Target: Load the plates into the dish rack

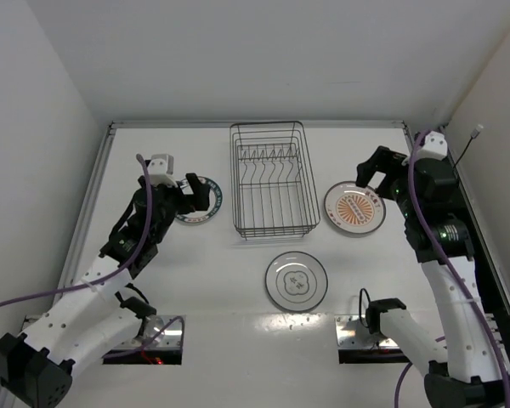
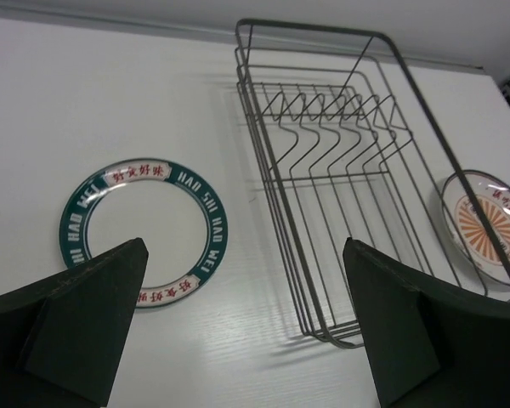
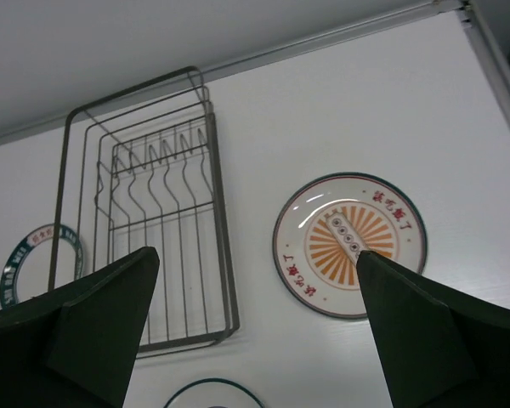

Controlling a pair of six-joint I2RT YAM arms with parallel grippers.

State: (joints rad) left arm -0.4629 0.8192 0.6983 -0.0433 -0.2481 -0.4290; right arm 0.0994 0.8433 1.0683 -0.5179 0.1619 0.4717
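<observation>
The dark wire dish rack (image 1: 270, 180) stands empty at the table's middle back; it also shows in the left wrist view (image 2: 348, 170) and the right wrist view (image 3: 144, 212). The blue-rimmed plate (image 1: 202, 201) lies flat left of it, also in the left wrist view (image 2: 140, 223). The orange-centred plate (image 1: 354, 208) lies flat right of it, also in the right wrist view (image 3: 350, 244). The ringed plate (image 1: 297, 280) lies in front of the rack. My left gripper (image 2: 245, 327) is open above the blue-rimmed plate's near edge. My right gripper (image 3: 257, 331) is open above the orange plate's back right edge.
White walls enclose the table at the back and both sides, with a metal rim (image 1: 255, 124) along the back edge. Two dark base mounts (image 1: 370, 340) sit at the near edge.
</observation>
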